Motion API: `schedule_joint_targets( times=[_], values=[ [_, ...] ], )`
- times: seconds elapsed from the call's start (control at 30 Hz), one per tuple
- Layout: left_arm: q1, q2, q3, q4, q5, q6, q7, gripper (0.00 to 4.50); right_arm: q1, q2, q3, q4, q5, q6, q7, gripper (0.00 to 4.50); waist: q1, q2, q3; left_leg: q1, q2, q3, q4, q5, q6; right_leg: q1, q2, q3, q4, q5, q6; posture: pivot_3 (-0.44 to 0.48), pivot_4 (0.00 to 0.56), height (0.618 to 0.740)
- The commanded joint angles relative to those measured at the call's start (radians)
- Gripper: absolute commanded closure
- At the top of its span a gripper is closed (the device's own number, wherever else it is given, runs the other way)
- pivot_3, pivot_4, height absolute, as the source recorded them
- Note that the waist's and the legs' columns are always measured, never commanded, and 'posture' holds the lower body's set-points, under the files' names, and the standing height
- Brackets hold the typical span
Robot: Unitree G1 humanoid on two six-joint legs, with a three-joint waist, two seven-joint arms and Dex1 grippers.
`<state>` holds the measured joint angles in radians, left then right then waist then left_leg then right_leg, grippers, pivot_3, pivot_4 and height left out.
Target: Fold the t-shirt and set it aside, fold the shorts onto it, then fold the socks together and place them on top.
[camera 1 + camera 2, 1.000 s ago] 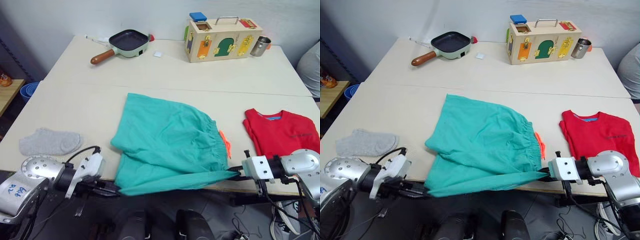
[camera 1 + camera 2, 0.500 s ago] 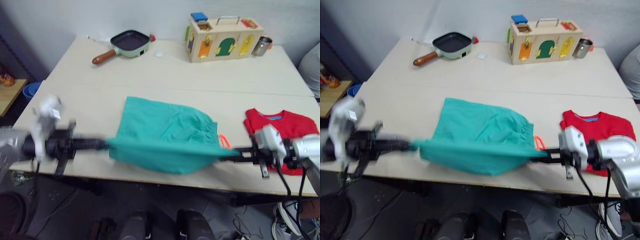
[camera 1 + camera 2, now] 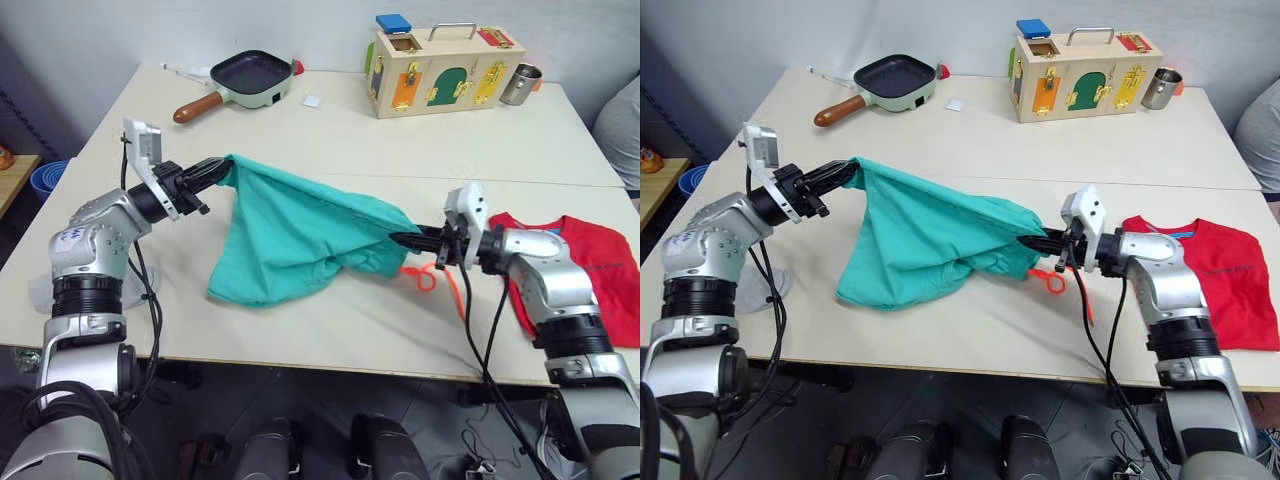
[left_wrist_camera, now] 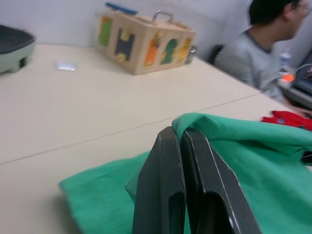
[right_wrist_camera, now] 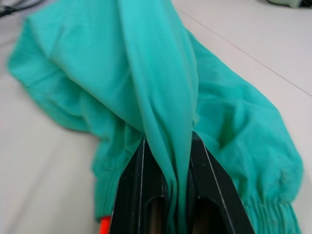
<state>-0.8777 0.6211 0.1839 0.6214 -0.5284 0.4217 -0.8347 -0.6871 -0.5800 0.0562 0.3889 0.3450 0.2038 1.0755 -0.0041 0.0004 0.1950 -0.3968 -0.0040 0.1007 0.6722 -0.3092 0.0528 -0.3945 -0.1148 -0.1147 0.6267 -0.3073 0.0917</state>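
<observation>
Left eye view: teal-green shorts [image 3: 290, 235] hang stretched above the table [image 3: 330, 140], between both arms. Left gripper [image 3: 218, 170] pinches one corner; right gripper [image 3: 400, 238] is clamped on the waistband end. Orange drawstring [image 3: 425, 277] dangles. Red t-shirt [image 3: 600, 270] lies flat beside the right arm.

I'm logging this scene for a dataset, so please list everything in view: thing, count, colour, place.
shorts: one, teal-green, lifted between both grippers, lower part on table
drawstring: one, neon orange, dangling by right gripper
t-shirt: one, red, table's right edge
frying pan: one, dark with brown handle, far left
wooden box: one, coloured doors, far side
metal cup: one, silver, right of box
table: one, cream
person: one, grey shirt, seated beyond table
left gripper: shut on shorts
right gripper: shut on shorts
</observation>
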Motion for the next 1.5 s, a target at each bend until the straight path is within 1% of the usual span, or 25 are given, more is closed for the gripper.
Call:
schedule_joint_targets(
  times=[0.03, 0.13, 0.2, 0.23, 0.27, 0.3, 0.33, 0.43, 0.5, 0.53, 0.63, 0.67, 0.7, 0.73, 0.77, 0.83, 0.9, 0.97, 1.1, 1.17, 1.2, 1.3, 1.4, 1.43, 1.5],
  values=[
    [-0.011, 0.016, -0.005, 0.068, 0.096, -0.100, 0.036, 4.48, -0.047, 0.044, -0.016, 0.080, -0.058, -0.083, -0.070, 4.50, -0.002, 0.000, 0.000, 0.000, 0.000, 0.000, 0.001, 0.000, 0.000, 0.000, 0.000, 0.000, 0.001, 0.000, 0.000, 0.000, 0.150, 0.740],
    [-0.006, 0.001, 0.007, 0.118, 0.138, -0.162, 0.078, 4.48, -0.094, 0.088, -0.008, 0.172, -0.125, -0.180, -0.136, 4.50, -0.003, 0.000, 0.000, 0.000, 0.001, 0.000, 0.003, 0.000, 0.000, 0.000, 0.000, 0.001, 0.002, 0.000, 0.000, 0.000, 0.150, 0.740],
    [-0.010, -0.011, 0.014, 0.162, 0.159, -0.194, 0.111, 4.48, -0.133, 0.116, -0.022, 0.237, -0.147, -0.194, -0.198, 4.50, -0.004, 0.000, 0.000, -0.001, 0.001, -0.001, 0.004, 0.000, 0.000, 0.000, 0.000, 0.003, 0.002, 0.000, 0.000, 0.000, 0.150, 0.740],
    [-0.011, -0.015, 0.014, 0.184, 0.172, -0.211, 0.126, 4.50, -0.150, 0.124, -0.028, 0.260, -0.151, -0.172, -0.217, 4.16, -0.006, 0.000, 0.000, -0.001, 0.001, -0.001, 0.005, 0.000, 0.000, 0.000, -0.001, 0.003, 0.003, 0.000, 0.000, 0.000, 0.150, 0.740],
    [-0.011, -0.015, 0.011, 0.210, 0.193, -0.229, 0.154, 4.27, -0.164, 0.127, -0.025, 0.283, -0.169, -0.187, -0.236, 3.75, -0.007, 0.000, 0.000, -0.002, 0.001, -0.001, 0.006, 0.000, 0.000, 0.000, -0.001, 0.003, 0.003, 0.000, 0.000, 0.000, 0.150, 0.740],
    [-0.011, -0.016, 0.007, 0.230, 0.210, -0.250, 0.167, 4.02, -0.177, 0.128, -0.021, 0.305, -0.194, -0.227, -0.265, 3.54, -0.007, 0.000, 0.000, -0.002, 0.001, -0.003, 0.006, 0.000, 0.000, 0.000, -0.001, 0.002, 0.003, 0.000, 0.000, 0.000, 0.150, 0.740],
    [-0.012, -0.016, 0.005, 0.244, 0.222, -0.265, 0.174, 3.79, -0.185, 0.127, -0.018, 0.321, -0.213, -0.260, -0.284, 3.17, -0.007, 0.000, 0.000, -0.004, 0.001, -0.004, 0.007, 0.000, 0.000, 0.000, -0.001, 0.001, 0.003, 0.000, 0.000, 0.000, 0.150, 0.740],
    [-0.010, -0.032, 0.076, 0.257, 0.202, -0.346, 0.259, 2.89, -0.203, 0.117, -0.021, 0.343, -0.238, -0.293, -0.310, 2.13, -0.007, 0.000, 0.000, -0.006, 0.000, -0.006, 0.009, 0.000, 0.000, -0.001, -0.001, -0.001, 0.003, 0.000, 0.000, 0.000, 0.150, 0.740],
    [0.025, -0.026, 0.090, 0.212, 0.207, -0.375, 0.258, 2.26, -0.206, 0.087, -0.023, 0.343, -0.266, -0.333, -0.329, 1.43, -0.008, 0.000, 0.000, -0.007, 0.000, -0.006, 0.009, 0.000, 0.000, -0.001, -0.001, -0.001, 0.003, 0.000, 0.001, 0.000, 0.150, 0.740],
    [0.072, -0.017, 0.093, 0.135, 0.204, -0.393, 0.230, 1.93, -0.201, 0.060, -0.040, 0.327, -0.265, -0.351, -0.331, 1.07, -0.009, 0.000, 0.000, -0.007, 0.000, -0.006, 0.009, 0.000, 0.000, -0.001, -0.002, -0.001, 0.003, 0.000, 0.001, 0.000, 0.150, 0.740],
    [0.263, 0.035, 0.083, -0.173, 0.203, -0.501, 0.100, 1.00, -0.126, -0.019, -0.082, 0.173, -0.160, -0.376, -0.151, 0.04, -0.017, 0.000, 0.000, -0.007, 0.000, -0.006, 0.007, 0.000, 0.000, -0.002, -0.002, -0.001, 0.002, 0.000, 0.001, 0.000, 0.150, 0.740],
    [0.312, 0.048, 0.078, -0.251, 0.186, -0.496, 0.059, 0.76, -0.089, -0.038, -0.074, 0.107, -0.123, -0.373, -0.070, 0.00, -0.019, 0.000, 0.000, -0.007, 0.000, -0.007, 0.007, 0.000, -0.001, -0.001, -0.002, -0.001, 0.002, 0.000, 0.001, 0.000, 0.150, 0.740],
    [0.344, 0.055, 0.077, -0.300, 0.171, -0.482, 0.036, 0.76, -0.064, -0.049, -0.068, 0.062, -0.101, -0.367, -0.022, 0.00, -0.020, 0.000, 0.000, -0.007, 0.000, -0.007, 0.007, -0.001, -0.001, -0.001, -0.002, -0.001, 0.002, 0.000, 0.001, 0.000, 0.150, 0.740],
    [0.409, 0.078, 0.063, -0.394, 0.143, -0.454, -0.027, 0.76, -0.010, -0.076, -0.049, -0.033, -0.055, -0.334, 0.064, 0.00, -0.020, 0.000, 0.000, -0.007, 0.000, -0.008, 0.007, -0.001, -0.001, -0.001, -0.001, -0.001, 0.001, 0.000, 0.001, 0.000, 0.150, 0.740],
    [0.471, 0.102, 0.045, -0.481, 0.118, -0.417, -0.084, 0.76, 0.035, -0.100, -0.031, -0.108, -0.035, -0.300, 0.115, 0.00, -0.021, 0.000, 0.000, -0.007, 0.001, -0.008, 0.007, -0.001, -0.001, -0.001, -0.001, -0.002, 0.001, 0.000, 0.001, 0.000, 0.150, 0.740],
    [0.580, 0.147, 0.005, -0.624, 0.109, -0.375, -0.161, 0.76, 0.104, -0.128, 0.006, -0.217, -0.049, -0.263, 0.149, 0.00, -0.023, 0.000, 0.000, -0.006, 0.002, -0.007, 0.007, -0.001, -0.001, 0.001, -0.001, -0.001, 0.001, 0.000, 0.001, 0.000, 0.150, 0.740],
    [0.639, 0.167, -0.025, -0.693, 0.131, -0.350, -0.168, 0.76, 0.134, -0.115, 0.035, -0.259, -0.105, -0.264, 0.106, 0.00, -0.023, 0.000, 0.000, -0.004, 0.002, -0.006, 0.008, -0.001, -0.001, 0.002, -0.002, 0.000, 0.001, 0.000, 0.001, 0.000, 0.150, 0.740],
    [0.668, 0.156, -0.053, -0.735, 0.157, -0.305, -0.130, 0.76, 0.147, -0.082, 0.068, -0.263, -0.181, -0.272, 0.031, 0.00, -0.023, 0.000, 0.001, -0.002, 0.002, -0.005, 0.008, 0.000, 0.000, 0.002, -0.003, 0.002, 0.001, 0.001, 0.001, 0.000, 0.150, 0.740],
    [0.668, 0.127, -0.110, -0.765, 0.235, -0.263, -0.055, 0.76, 0.143, -0.055, 0.139, -0.212, -0.340, -0.341, -0.062, 0.00, -0.019, 0.000, 0.001, 0.002, 0.002, -0.006, 0.007, -0.001, -0.003, 0.002, -0.004, 0.004, 0.002, 0.001, 0.000, 0.000, 0.150, 0.740],
    [0.662, 0.116, -0.130, -0.768, 0.265, -0.239, -0.024, 0.76, 0.124, -0.030, 0.157, -0.171, -0.393, -0.383, -0.120, 0.00, -0.019, 0.000, 0.000, 0.002, 0.002, -0.006, 0.006, -0.001, -0.003, 0.002, -0.004, 0.004, 0.003, 0.001, 0.000, 0.000, 0.150, 0.740],
    [0.657, 0.115, -0.158, -0.757, 0.300, -0.229, -0.011, 0.76, 0.093, -0.009, 0.172, -0.134, -0.444, -0.413, -0.179, 0.00, -0.021, 0.000, 0.000, 0.001, 0.002, -0.005, 0.006, -0.001, -0.003, 0.002, -0.003, 0.004, 0.003, 0.001, 0.000, 0.000, 0.150, 0.740],
    [0.648, 0.118, -0.207, -0.730, 0.367, -0.205, 0.009, 0.76, 0.024, 0.026, 0.208, -0.051, -0.553, -0.492, -0.288, 0.00, -0.027, 0.000, 0.000, 0.001, 0.002, -0.004, 0.006, 0.000, -0.002, 0.002, -0.002, 0.004, 0.004, 0.001, 0.000, 0.000, 0.150, 0.740],
    [0.642, 0.111, -0.212, -0.727, 0.396, -0.179, 0.040, 0.72, -0.007, 0.032, 0.224, -0.021, -0.594, -0.529, -0.319, 0.65, -0.025, 0.000, 0.001, 0.001, 0.002, -0.004, 0.004, 0.000, -0.003, 0.001, -0.001, 0.004, 0.003, 0.001, 0.000, 0.000, 0.150, 0.740],
    [0.639, 0.107, -0.215, -0.724, 0.405, -0.170, 0.046, 0.72, -0.011, 0.033, 0.231, -0.010, -0.605, -0.533, -0.323, 0.93, -0.025, 0.000, 0.000, 0.001, 0.003, -0.004, 0.004, 0.000, -0.003, 0.001, -0.001, 0.004, 0.003, 0.000, 0.000, 0.000, 0.150, 0.740],
    [0.633, 0.108, -0.228, -0.718, 0.420, -0.158, 0.046, 0.72, -0.025, 0.038, 0.239, 0.013, -0.636, -0.550, -0.350, 1.66, -0.022, 0.000, 0.000, 0.001, 0.003, -0.004, 0.003, 0.000, -0.003, 0.002, -0.001, 0.004, 0.002, 0.000, 0.000, 0.000, 0.150, 0.740]
  ],
)
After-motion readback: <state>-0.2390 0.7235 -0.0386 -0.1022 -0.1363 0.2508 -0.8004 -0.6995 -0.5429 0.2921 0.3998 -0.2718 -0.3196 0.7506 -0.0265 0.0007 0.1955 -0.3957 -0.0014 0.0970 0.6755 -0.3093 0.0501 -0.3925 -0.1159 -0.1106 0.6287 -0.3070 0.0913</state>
